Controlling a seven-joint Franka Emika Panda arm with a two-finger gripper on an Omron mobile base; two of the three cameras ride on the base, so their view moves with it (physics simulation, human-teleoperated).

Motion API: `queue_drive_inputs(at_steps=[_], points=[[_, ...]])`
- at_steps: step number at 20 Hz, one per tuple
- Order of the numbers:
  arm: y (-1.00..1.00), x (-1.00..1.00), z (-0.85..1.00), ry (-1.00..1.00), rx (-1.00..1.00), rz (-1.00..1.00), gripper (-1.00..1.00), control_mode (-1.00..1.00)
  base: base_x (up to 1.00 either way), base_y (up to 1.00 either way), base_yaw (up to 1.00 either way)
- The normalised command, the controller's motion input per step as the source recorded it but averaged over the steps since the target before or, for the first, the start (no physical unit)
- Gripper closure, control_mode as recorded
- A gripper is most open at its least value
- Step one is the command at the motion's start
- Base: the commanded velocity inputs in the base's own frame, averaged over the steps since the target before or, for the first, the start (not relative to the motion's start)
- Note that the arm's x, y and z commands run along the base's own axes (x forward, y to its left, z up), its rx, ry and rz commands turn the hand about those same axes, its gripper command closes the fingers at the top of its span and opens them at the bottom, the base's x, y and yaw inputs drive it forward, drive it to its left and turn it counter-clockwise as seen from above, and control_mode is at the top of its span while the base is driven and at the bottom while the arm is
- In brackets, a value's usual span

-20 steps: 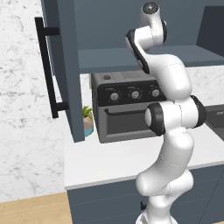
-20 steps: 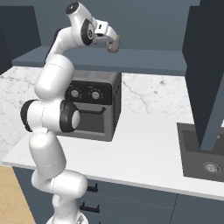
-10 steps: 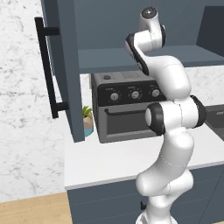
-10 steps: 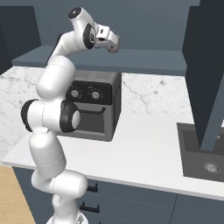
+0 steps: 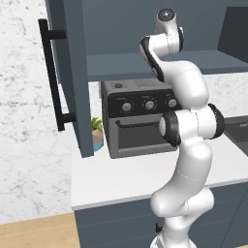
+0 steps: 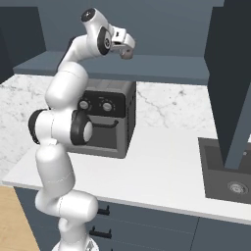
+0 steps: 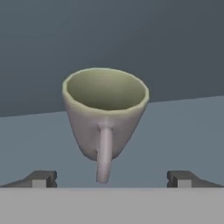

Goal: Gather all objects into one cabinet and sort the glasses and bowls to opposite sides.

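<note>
A pinkish-cream mug (image 7: 105,116) with a pale green inside stands upright on the cabinet shelf (image 7: 183,131), its handle turned toward me. My gripper (image 7: 111,179) is open just in front of it, one fingertip (image 7: 40,178) out to each side of the handle and neither touching the mug. From the right base view the gripper (image 6: 125,48) is raised at the front of the slate-blue cabinet's shelf (image 6: 166,68), with the mug (image 6: 127,54) a small brownish shape at its tip. The cabinet door (image 5: 72,77) stands open on the left.
A dark toaster oven (image 5: 140,118) sits on the white marble counter (image 6: 166,166) below the shelf. A small potted plant (image 5: 97,133) stands beside it, behind the open door. A sink (image 6: 228,171) lies at the right, with another open dark door (image 6: 230,78) above it.
The hand has shifted only slightly at the shelf front. The jaws have stayed open.
</note>
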Motion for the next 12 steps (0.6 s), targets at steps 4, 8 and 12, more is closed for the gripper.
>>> queue_drive_inputs(at_steps=[4,8,12], points=[[-0.03,0.47,0.38,0.0,0.03,0.0,-1.0,-1.0,0.0,0.0,0.0],[0.0,0.0,0.03,0.0,0.0,0.0,-1.0,-1.0,0.0,0.0,0.0],[0.0,0.07,-0.21,0.09,-0.03,0.0,-1.0,-1.0,0.0,0.0,0.0]])
